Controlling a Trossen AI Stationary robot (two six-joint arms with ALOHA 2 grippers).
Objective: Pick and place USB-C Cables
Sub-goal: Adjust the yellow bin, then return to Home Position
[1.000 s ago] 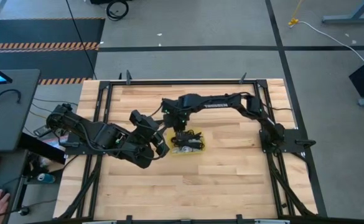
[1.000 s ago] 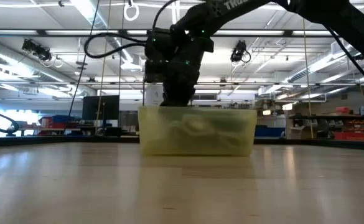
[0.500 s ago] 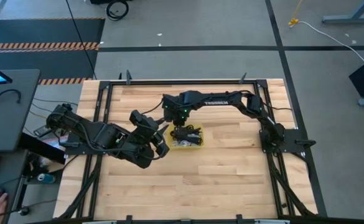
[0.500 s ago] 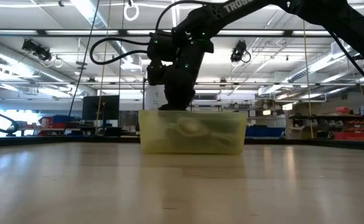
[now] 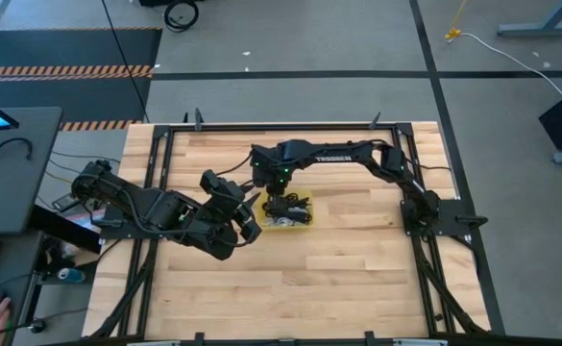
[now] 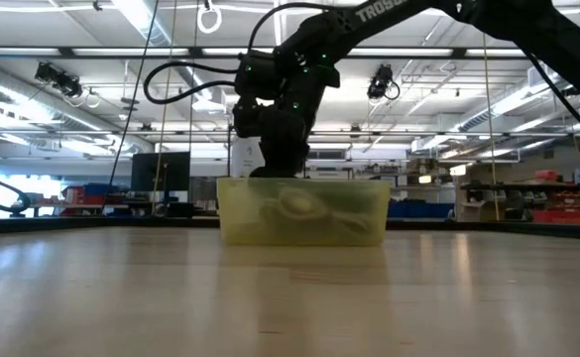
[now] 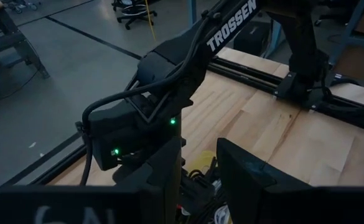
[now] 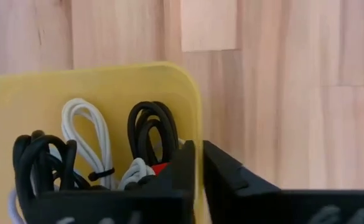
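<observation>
Up front in the low view we see bare wooden table [image 6: 290, 297], and past it the yellow bin [image 6: 299, 213] standing flat near the table's middle. The USB-C cables [image 5: 288, 211] all lie inside that bin. In the right wrist view we make out a white looped bundle [image 8: 85, 134], a black coil [image 8: 152, 130] just beside it, another black bundle [image 8: 42, 162] on its other side, and a red tie [image 8: 160, 168] low among them.

The right gripper [image 8: 198, 152] points straight down at the bin's rim, sitting over one wall with the cables on one side of it and bare wood on the other. Whether it is clenched on that wall or has let go we cannot tell. No cable is lifted clear of the bin.

Behind it the right arm [image 5: 343, 154] runs level above the table from its base at the right edge, bends at the elbow, stretches across, and turns down at the wrist over the bin.

The left gripper [image 7: 198, 149] waits just beside the bin on the left, aimed toward it, its two fingers [image 7: 244, 180] parted and nothing between them. The left arm [image 5: 156, 207] is held high and folded across the table's left part.

Beyond the table we see a wide hall with ceiling lights [image 6: 141, 20] and shelving [image 6: 547, 203].
</observation>
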